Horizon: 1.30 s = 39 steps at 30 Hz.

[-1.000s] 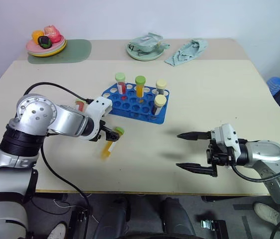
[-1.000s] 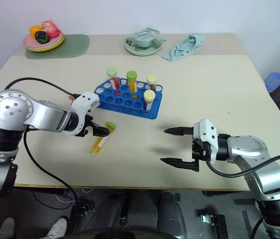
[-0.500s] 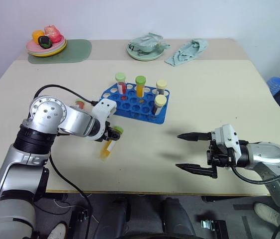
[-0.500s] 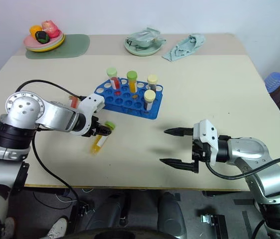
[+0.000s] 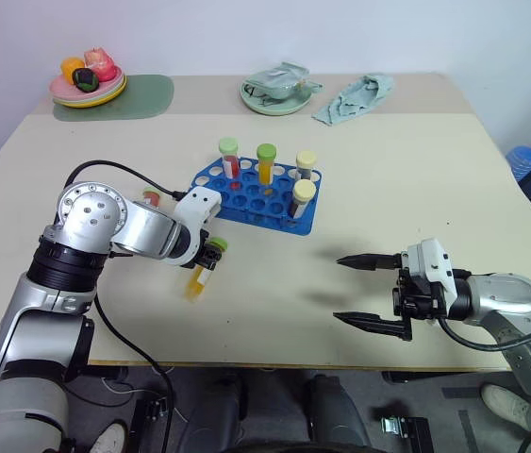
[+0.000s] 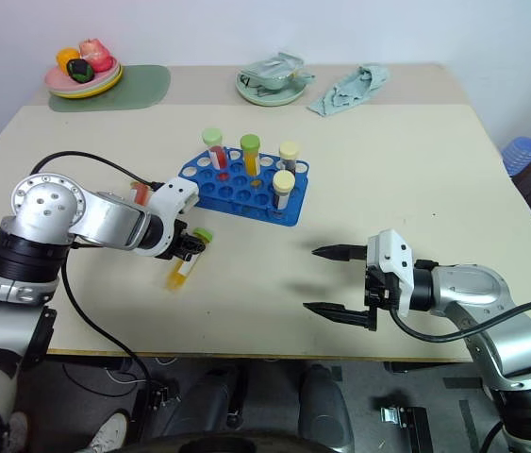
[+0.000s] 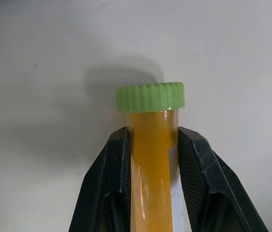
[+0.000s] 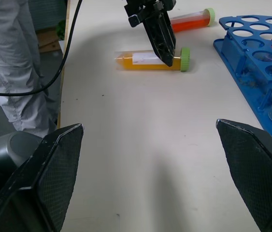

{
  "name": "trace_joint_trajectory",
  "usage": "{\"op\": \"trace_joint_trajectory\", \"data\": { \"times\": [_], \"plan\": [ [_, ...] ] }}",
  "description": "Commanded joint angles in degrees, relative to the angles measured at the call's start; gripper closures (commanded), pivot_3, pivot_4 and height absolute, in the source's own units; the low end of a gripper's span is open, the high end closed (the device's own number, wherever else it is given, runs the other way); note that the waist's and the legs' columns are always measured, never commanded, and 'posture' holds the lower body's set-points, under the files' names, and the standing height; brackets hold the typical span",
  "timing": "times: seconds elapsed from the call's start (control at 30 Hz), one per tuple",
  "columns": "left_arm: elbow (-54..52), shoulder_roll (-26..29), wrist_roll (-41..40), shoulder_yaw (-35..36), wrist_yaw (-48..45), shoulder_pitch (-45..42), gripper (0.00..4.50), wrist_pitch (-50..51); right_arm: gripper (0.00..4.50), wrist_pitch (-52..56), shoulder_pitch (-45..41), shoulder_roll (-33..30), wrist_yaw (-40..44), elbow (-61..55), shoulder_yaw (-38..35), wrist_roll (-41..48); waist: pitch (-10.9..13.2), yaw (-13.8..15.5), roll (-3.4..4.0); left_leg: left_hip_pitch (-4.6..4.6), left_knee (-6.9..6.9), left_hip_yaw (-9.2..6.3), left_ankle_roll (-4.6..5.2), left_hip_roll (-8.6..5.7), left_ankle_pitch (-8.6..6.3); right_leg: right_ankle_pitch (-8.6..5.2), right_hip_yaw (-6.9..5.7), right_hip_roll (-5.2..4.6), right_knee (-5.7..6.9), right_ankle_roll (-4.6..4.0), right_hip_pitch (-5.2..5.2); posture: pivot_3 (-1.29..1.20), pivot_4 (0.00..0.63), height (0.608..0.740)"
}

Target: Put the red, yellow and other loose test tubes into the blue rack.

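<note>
The yellow test tube (image 5: 199,278) with a green cap lies on the table just in front of the blue rack (image 5: 256,200). My left gripper (image 7: 153,136) is shut on it right below the cap, one finger (image 7: 116,169) on each side. The red test tube (image 5: 152,198) lies loose by the rack's left end, behind my left arm. Several capped tubes stand in the rack, among them a red one (image 5: 230,159) and a yellow one (image 5: 265,162). My right gripper (image 5: 339,289) hovers open and holds nothing, to the right near the table's front edge.
A plate of fruit (image 5: 86,87) on a green mat (image 5: 138,96), a bowl (image 5: 274,94) and a crumpled cloth (image 5: 355,99) sit along the far edge. A black cable (image 5: 105,168) loops over my left arm. A person's trouser leg (image 8: 15,58) shows beside the table.
My left gripper's fingers have closed from wide open onto the yellow tube, which shifted slightly. The right arm has stayed still.
</note>
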Motion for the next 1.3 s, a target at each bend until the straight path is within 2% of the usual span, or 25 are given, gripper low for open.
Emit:
{"op": "trace_joint_trajectory", "data": {
  "times": [0.03, 0.3, 0.4, 0.5, 0.6, 0.7, 0.8, 0.9, 0.93, 1.0, 1.03, 1.13, 1.3],
  "plan": [
    [-0.58, 0.47, -0.14, 1.89, 0.76, -0.21, 3.72, 0.47, 0.00, -1.01, -0.82, 0.31, 0.42, -1.20, -0.96, 0.97, 0.00, -0.01, 0.00, 0.00, 0.00, 0.00, 0.00, 0.00, 0.00, 0.00, 0.00, 0.00, 0.00, 0.00, 0.00, 0.00, 0.150, 0.740],
    [-1.33, -0.53, 0.81, 3.22, 1.47, 0.03, 3.72, 0.47, 0.00, -0.59, -2.16, 0.50, 0.17, -1.09, -0.37, 0.86, 0.00, 0.03, 0.00, 0.00, 0.01, 0.00, 0.00, 0.00, 0.00, 0.00, 0.00, 0.00, 0.00, 0.00, 0.00, 0.00, 0.150, 0.740],
    [-2.04, -0.86, 3.60, 3.62, 0.64, -0.38, 3.72, 0.47, 0.00, -0.46, -2.48, 0.50, 0.07, -1.07, -0.33, 0.88, 0.00, -0.01, 0.00, 0.00, 0.01, 0.00, 0.00, 0.00, 0.00, 0.00, 0.00, 0.00, 0.00, 0.00, 0.00, 0.00, 0.150, 0.740],
    [-9.73, -0.21, 10.79, 3.96, -5.51, 0.18, 3.72, -4.53, 0.00, -0.43, -2.70, 0.50, 0.02, -0.93, -0.44, 0.89, 0.01, 0.02, -0.02, -0.01, 0.00, 0.00, 0.00, 0.00, 0.00, 0.00, -0.01, 0.00, 0.00, 0.00, 0.00, 0.00, 0.150, 0.740],
    [-19.39, 2.40, 21.79, 2.77, -15.82, 2.87, 3.72, -17.42, 0.00, -0.67, -2.71, 0.46, 0.16, -0.59, -0.61, 0.76, 0.01, -0.03, -0.02, -0.02, 0.00, 0.03, -0.01, 0.00, 0.00, 0.00, 0.00, 0.00, -0.02, 0.00, 0.00, 0.00, 0.150, 0.740],
    [-25.77, 5.22, 26.12, 3.35, -27.13, 5.22, 3.72, -24.10, 0.00, -0.77, -2.72, 0.49, -0.03, -0.65, -1.03, 0.85, 0.01, 0.00, -0.01, -0.01, -0.03, 0.07, -0.02, 0.02, 0.00, 0.00, 0.00, 0.00, -0.03, -0.01, -0.01, 0.00, 0.150, 0.740],
    [-27.20, 3.32, 29.50, 8.08, -32.22, 7.22, 3.72, -32.22, 0.00, 0.28, -3.03, 0.92, -1.31, -1.23, -2.15, 2.26, 0.01, 0.17, -0.01, -0.01, -0.02, 0.09, 0.00, 0.02, 0.00, 0.00, -0.01, -0.01, -0.08, -0.01, 0.04, 0.00, 0.150, 0.740],
    [-27.10, 1.58, 39.43, 7.51, -34.21, 8.57, 3.72, -42.39, 0.00, 1.20, -3.27, 1.57, -3.53, -1.91, -3.12, 3.24, 0.02, 0.21, -0.03, -0.02, 0.00, 0.05, 0.03, 0.01, -0.02, 0.00, -0.03, -0.02, -0.12, -0.01, 0.09, 0.00, 0.150, 0.740],
    [-27.19, 0.40, 43.09, 7.35, -35.25, 9.76, 3.72, -47.68, 0.00, 1.74, -3.27, 1.89, -4.99, -2.19, -3.48, 3.24, 0.02, 0.22, -0.03, -0.02, 0.00, 0.05, 0.04, 0.01, -0.03, 0.00, -0.03, -0.02, -0.13, 0.00, 0.09, 0.00, 0.150, 0.740],
    [-25.97, -3.21, 53.49, 6.64, -36.85, 13.98, 3.72, -64.52, 0.00, 2.52, -3.04, 2.74, -8.84, -2.84, -4.50, 2.21, 0.01, 0.10, -0.01, -0.02, -0.03, 0.07, 0.05, 0.01, -0.03, 0.00, -0.02, -0.02, -0.16, -0.01, 0.09, 0.00, 0.150, 0.740],
    [-24.37, -3.89, 57.09, 4.82, -38.73, 15.31, 3.72, -68.55, 0.00, 3.09, -2.75, 2.96, -10.75, -3.35, -5.03, 1.69, 0.01, 0.12, -0.01, -0.01, -0.04, 0.09, 0.05, 0.01, -0.03, 0.00, -0.02, -0.04, -0.16, 0.00, 0.08, 0.00, 0.150, 0.740],
    [-18.62, -7.30, 63.40, 1.81, -43.47, 17.73, 3.72, -77.46, 0.00, 4.94, -1.34, 2.46, -14.21, -5.32, -6.05, 1.04, 0.00, 0.42, 0.01, -0.01, -0.03, 0.13, 0.05, 0.01, -0.03, 0.00, -0.02, -0.06, -0.17, 0.00, 0.08, 0.00, 0.150, 0.740],
    [-9.44, -16.06, 66.35, 2.29, -46.98, 18.04, 3.72, -85.67, 0.00, 6.28, 1.04, 1.73, -16.02, -7.72, -8.09, 1.85, 0.02, 1.35, -0.04, -0.05, 0.09, 0.14, 0.48, -0.03, -0.28, 0.01, -0.02, -0.08, -0.19, 0.01, 0.10, 0.00, 0.150, 0.740]
  ]
}}
